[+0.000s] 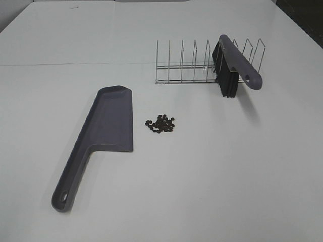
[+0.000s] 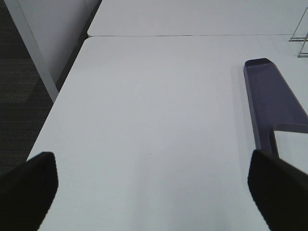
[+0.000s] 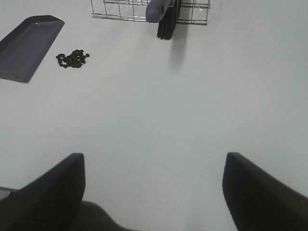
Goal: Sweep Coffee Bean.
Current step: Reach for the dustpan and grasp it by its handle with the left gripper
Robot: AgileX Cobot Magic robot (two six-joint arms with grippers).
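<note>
The coffee beans [image 1: 160, 123] are lying in a small tight cluster on the white counter [image 1: 227, 171], just right of the grey-purple dustpan [image 1: 108, 126] and apart from its edge. The dustpan is resting flat, its handle pointing toward the near left. Farther off to the right, a brush [image 1: 238, 64] with black bristles is leaning in a wire rack [image 1: 184, 68]. The left tool [image 2: 153, 187] is hovering over the counter left of the dustpan, its fingers [image 2: 29, 187] spread wide and gripping nothing. The right tool [image 3: 154, 192] is likewise hanging spread wide and empty, nearer than the beans.
</note>
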